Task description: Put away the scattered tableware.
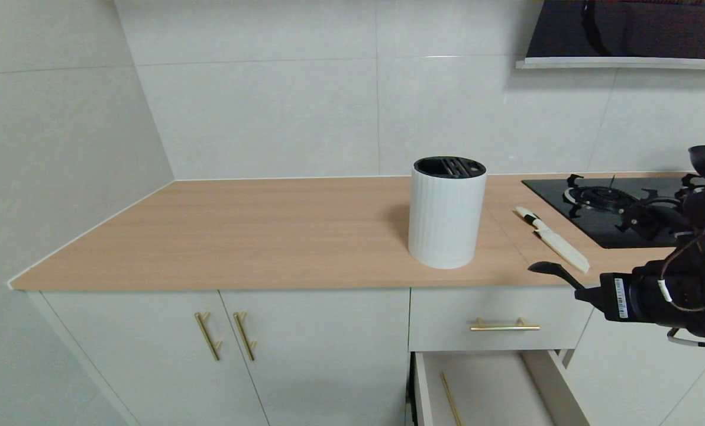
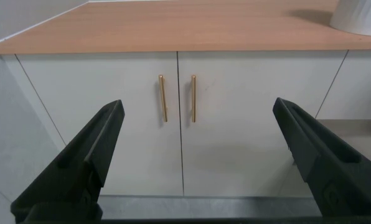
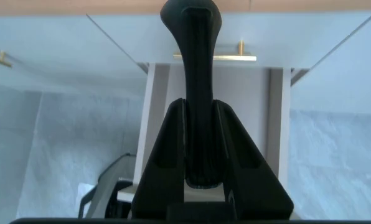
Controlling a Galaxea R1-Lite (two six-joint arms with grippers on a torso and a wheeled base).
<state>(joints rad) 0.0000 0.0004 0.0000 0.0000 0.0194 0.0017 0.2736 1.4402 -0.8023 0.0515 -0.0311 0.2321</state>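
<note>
A cream-bladed knife [image 1: 550, 238] lies on the wooden counter [image 1: 269, 231], between a white ribbed utensil holder [image 1: 447, 219] with a black slotted top and the hob. My right gripper [image 1: 589, 293] hangs in front of the counter edge, above the open drawer [image 1: 494, 390]. It is shut on a black utensil handle [image 1: 550, 271] whose end sticks out to the left. In the right wrist view the handle [image 3: 195, 74] runs straight out between the fingers of the right gripper [image 3: 201, 109]. My left gripper [image 2: 198, 112] is open and holds nothing, low in front of the cabinet doors.
A black gas hob [image 1: 613, 207] occupies the counter's right end. Two cabinet doors with gold handles [image 2: 176, 98] stand shut on the left. A shut drawer with a gold handle [image 1: 504, 325] sits above the open one. A tiled wall corner bounds the counter's left.
</note>
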